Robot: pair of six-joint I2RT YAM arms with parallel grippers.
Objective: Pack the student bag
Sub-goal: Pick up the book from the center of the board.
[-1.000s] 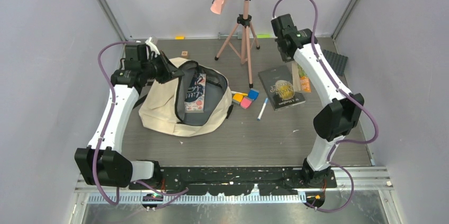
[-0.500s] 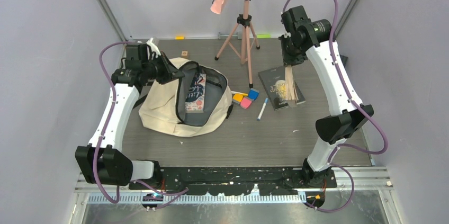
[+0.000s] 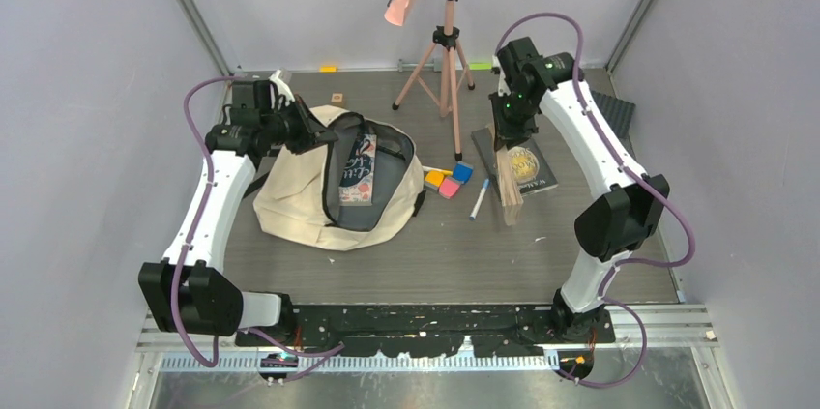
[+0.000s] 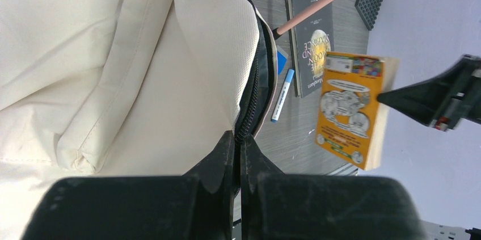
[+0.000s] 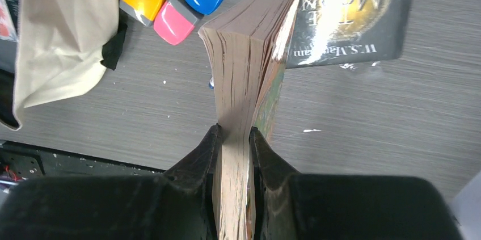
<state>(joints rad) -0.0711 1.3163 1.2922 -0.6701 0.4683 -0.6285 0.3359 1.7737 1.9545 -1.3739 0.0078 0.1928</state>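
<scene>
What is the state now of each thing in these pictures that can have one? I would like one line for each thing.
student bag: zip open, lying on the table
left gripper: shut on the bag's zip edge
right gripper: shut on the orange book
orange book: held in the air, pages slightly fanned
dark book: closed, flat on the table
pen: capped, lying on the table
tripod: standing upright

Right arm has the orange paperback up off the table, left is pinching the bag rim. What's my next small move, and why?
Probably lower the right gripper to set the book down and release it. It grips the orange paperback, which hangs clear above the table near the dark book, while the left gripper holds the zip edge, mouth open.
</scene>
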